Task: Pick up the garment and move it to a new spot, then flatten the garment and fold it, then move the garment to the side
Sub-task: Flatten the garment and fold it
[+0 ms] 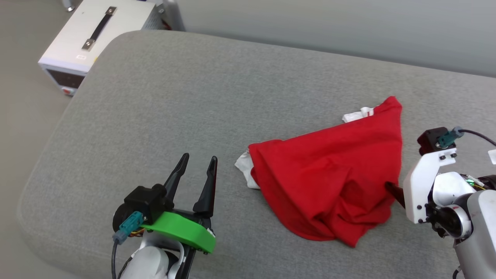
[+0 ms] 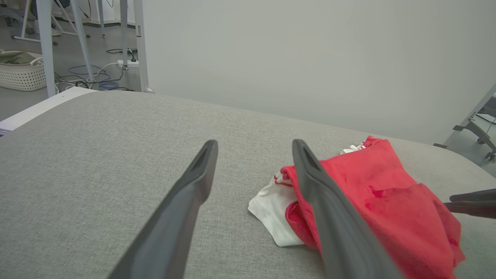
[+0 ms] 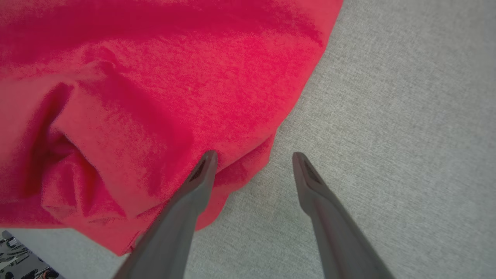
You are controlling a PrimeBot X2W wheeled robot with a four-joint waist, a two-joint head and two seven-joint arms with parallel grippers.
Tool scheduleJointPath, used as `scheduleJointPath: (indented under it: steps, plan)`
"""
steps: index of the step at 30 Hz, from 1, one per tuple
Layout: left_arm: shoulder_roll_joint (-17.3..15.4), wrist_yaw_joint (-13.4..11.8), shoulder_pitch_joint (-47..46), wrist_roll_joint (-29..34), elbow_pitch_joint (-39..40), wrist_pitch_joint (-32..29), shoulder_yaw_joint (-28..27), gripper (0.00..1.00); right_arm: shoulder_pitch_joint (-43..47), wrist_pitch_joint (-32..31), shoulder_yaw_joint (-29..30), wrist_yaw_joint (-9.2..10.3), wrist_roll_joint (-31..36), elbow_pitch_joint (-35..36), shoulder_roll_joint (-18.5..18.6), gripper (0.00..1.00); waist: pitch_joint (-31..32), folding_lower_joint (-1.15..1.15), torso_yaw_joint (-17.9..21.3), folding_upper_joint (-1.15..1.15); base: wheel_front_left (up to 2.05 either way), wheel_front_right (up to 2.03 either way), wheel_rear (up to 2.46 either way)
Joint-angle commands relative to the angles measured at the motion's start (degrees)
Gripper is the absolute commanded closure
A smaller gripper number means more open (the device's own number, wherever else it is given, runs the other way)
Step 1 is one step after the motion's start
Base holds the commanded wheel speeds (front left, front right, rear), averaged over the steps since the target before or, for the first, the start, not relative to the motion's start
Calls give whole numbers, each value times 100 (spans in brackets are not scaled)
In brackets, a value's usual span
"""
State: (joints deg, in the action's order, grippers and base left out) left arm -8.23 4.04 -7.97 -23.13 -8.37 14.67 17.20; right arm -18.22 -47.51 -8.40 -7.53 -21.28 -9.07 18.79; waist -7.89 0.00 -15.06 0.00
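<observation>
Head view: the garment (image 1: 329,174) lies crumpled in a rough triangle on the grey cushion (image 1: 155,97), between the two hands.
Hidden: its lettering is folded out of sight. Only red cloth shows, plus a white sleeve (image 2: 271,209) with red stripe trim at the end nearest the left hand (image 1: 200,157) and another white piece with red trim at the far corner.
Left hand: fingers apart and empty above bare cushion, with the garment near on its right and not touching.
Right hand (image 3: 253,154): fingers apart, gripping nothing. One tip is over the garment's red edge and the other over bare cushion. I cannot tell whether it touches the cloth.
Hard to see: in the head view a white bracket covers most of the right hand.
Textures: the garment is thin, soft knit with deep folds. The cushion is coarse woven fabric with rounded corners. The fingers are long, dark, matte and tapered.
Cut off: a white box (image 1: 89,35) with a black strap handle, beyond the left hand, is clipped by the frame.
</observation>
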Motion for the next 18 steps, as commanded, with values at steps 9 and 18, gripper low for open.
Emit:
scheduleJointPath:
  steps: [9, 18]
  plan:
    - [220, 200, -127, 262, -101, 32, -214, 0, -371, -33, 1, 4, 222, -686, -56, 0, -272, 0, -473, 0, 0, 0, 0]
    - [304, 277, -104, 407, -176, 32, -360, 0, -221, 443, -208, 4, 81, -901, 45, 100, -199, 0, -309, 0, 0, 0, 0]
